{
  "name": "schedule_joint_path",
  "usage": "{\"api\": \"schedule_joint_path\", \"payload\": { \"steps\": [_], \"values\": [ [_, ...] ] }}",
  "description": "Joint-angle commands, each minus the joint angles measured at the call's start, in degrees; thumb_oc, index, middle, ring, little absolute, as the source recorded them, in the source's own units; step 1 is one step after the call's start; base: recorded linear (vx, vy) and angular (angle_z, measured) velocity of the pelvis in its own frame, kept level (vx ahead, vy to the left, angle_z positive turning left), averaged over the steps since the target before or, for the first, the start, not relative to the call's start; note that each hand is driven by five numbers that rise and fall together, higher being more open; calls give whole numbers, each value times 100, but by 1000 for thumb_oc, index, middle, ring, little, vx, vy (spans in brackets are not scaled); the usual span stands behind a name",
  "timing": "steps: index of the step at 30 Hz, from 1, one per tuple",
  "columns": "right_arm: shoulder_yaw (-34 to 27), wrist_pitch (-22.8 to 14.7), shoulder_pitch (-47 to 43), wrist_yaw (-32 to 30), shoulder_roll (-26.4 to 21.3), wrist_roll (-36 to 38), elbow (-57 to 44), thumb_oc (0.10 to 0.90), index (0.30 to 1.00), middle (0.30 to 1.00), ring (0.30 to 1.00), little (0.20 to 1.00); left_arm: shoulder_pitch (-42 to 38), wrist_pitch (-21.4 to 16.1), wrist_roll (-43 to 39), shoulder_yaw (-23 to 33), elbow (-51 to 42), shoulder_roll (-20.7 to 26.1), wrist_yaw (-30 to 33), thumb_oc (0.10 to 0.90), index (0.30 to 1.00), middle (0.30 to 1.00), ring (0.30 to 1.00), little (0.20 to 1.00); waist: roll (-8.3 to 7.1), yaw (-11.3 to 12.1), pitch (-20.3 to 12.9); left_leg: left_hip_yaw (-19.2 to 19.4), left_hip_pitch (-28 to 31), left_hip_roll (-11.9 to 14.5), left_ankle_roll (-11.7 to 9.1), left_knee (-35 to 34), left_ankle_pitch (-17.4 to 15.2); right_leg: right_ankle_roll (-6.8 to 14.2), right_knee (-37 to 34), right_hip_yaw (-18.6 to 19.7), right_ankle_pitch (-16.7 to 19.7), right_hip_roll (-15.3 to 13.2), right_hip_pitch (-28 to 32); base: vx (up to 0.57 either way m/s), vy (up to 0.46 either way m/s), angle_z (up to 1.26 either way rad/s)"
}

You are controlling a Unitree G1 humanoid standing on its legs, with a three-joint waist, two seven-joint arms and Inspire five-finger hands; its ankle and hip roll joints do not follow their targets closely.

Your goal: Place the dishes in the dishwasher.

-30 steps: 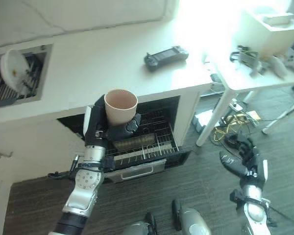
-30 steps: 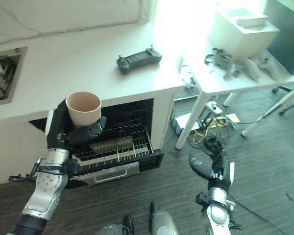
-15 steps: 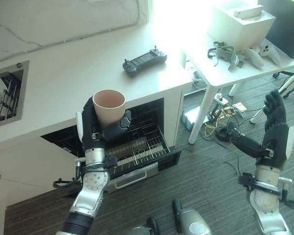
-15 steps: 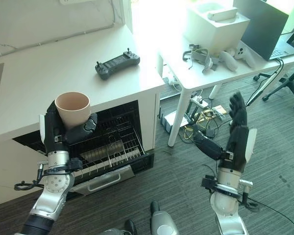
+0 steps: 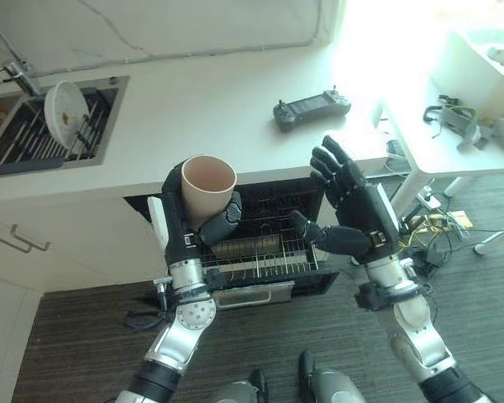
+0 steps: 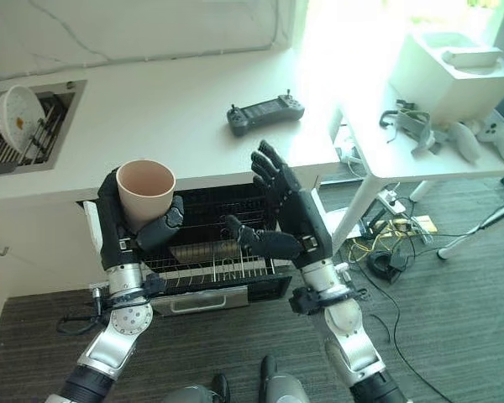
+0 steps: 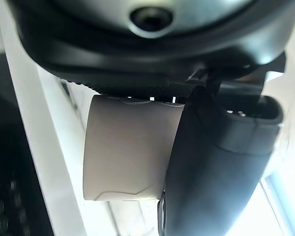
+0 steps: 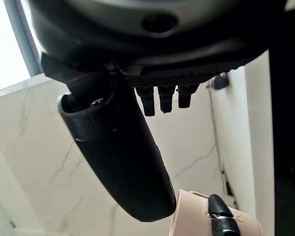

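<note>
A beige cup [image 5: 207, 186] stands upright in my left hand [image 5: 185, 228], whose fingers and thumb curl round it, above the open dishwasher rack [image 5: 260, 250]. The left wrist view shows the cup [image 7: 128, 147] pressed by the thumb [image 7: 211, 167]. My right hand [image 5: 357, 217] is raised in front of the dishwasher, fingers spread straight and holding nothing, a short way to the right of the cup. A white plate [image 5: 65, 110] stands on edge in the sink rack [image 5: 34, 143] at the far left.
A black handheld controller [image 5: 309, 107] lies on the white counter [image 5: 193, 109]. A white table [image 5: 454, 143] to the right carries a headset [image 5: 454, 117] and a white box [image 5: 487, 59]. Cables [image 5: 428, 239] lie on the floor under it.
The camera has swung left, bringing the sink back into view. My right hand has risen from the right side to beside the cup, fingers still spread. The left hand still holds the cup.
</note>
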Motion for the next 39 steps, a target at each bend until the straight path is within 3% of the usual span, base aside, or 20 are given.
{"api": "schedule_joint_path", "payload": {
  "steps": [1, 18, 25, 29, 39],
  "values": [
    [-97, -204, -322, 203, 230, 340, -450, 800, 900, 900, 900, 900, -626, -412, 508, -93, -354, 333, 509, 400, 300, 300, 300, 300, -192, 26, -444, -137, -301, 456, -354, 527, -684, 524, 607, -165, -1299, -568, 238, 17, -43, 34],
    [625, 830, -1181, 594, 684, 1080, -191, 800, 900, 900, 900, 900, -712, -646, 926, -289, -156, 368, 814, 400, 300, 300, 300, 300, -214, 458, -552, -429, -325, 391, -406, 527, -621, 483, 607, -476, -1355, -645, 484, 3, -16, 17],
    [821, 1042, -1586, 426, 816, 925, -73, 800, 900, 900, 900, 900, -828, -705, 938, -421, -66, 333, 753, 400, 300, 300, 300, 300, -238, 558, -593, -463, -343, 388, -412, 527, -595, 493, 607, -496, -1335, -653, 487, -7, -1, 4],
    [877, 1391, -1946, 327, 898, 1144, 138, 800, 900, 900, 900, 900, -943, -703, 820, -538, -19, 294, 633, 400, 300, 300, 300, 300, -263, 623, -601, -493, -329, 380, -408, 527, -592, 489, 607, -494, -1329, -653, 510, -1, -8, 3],
    [1005, 1593, -2288, 123, 1095, 1100, 482, 800, 900, 900, 900, 900, -1094, -687, 922, -803, 21, 214, 537, 400, 300, 300, 300, 300, -289, 711, -585, -537, -306, 371, -402, 527, -594, 501, 607, -517, -1304, -673, 537, 7, -5, 1]
  ]
}}
